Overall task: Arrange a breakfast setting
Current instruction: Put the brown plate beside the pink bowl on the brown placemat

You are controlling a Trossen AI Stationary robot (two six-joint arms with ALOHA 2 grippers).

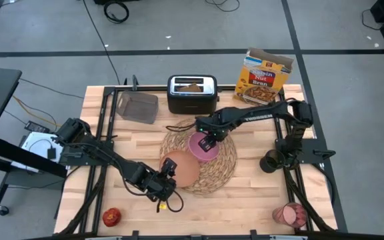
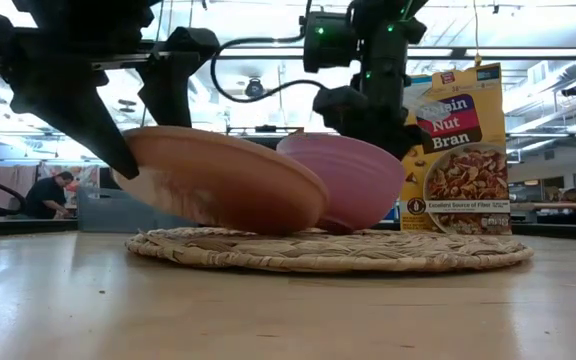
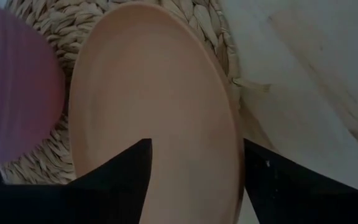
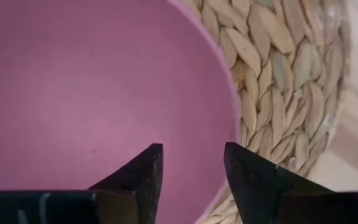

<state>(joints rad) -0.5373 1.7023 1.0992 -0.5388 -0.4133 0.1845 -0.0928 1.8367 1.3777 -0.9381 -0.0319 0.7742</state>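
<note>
A round straw placemat lies mid-table. On it a pink bowl stands beside a salmon-tan plate. The plate is tilted, its low edge on the mat next to the bowl and its raised rim toward the table's near left. My left gripper is open astride that raised rim. My right gripper points down, open, with one finger over the bowl's inside and one outside its rim. A toast slice sits in the toaster. A red apple lies near left and a pinkish cup near right. My left gripper comes slanting down from the near left. The plate's raised rim lies against one finger, and the other finger stands over the plate's face. The plate's opposite edge rests on the placemat. My right gripper's fingers straddle the bowl's rim from above. Whether they touch it I cannot tell.
The black-and-silver toaster and a yellow cereal box stand at the far edge, with a grey bin at the far left. Bare wood shows in front of the placemat and to its right.
</note>
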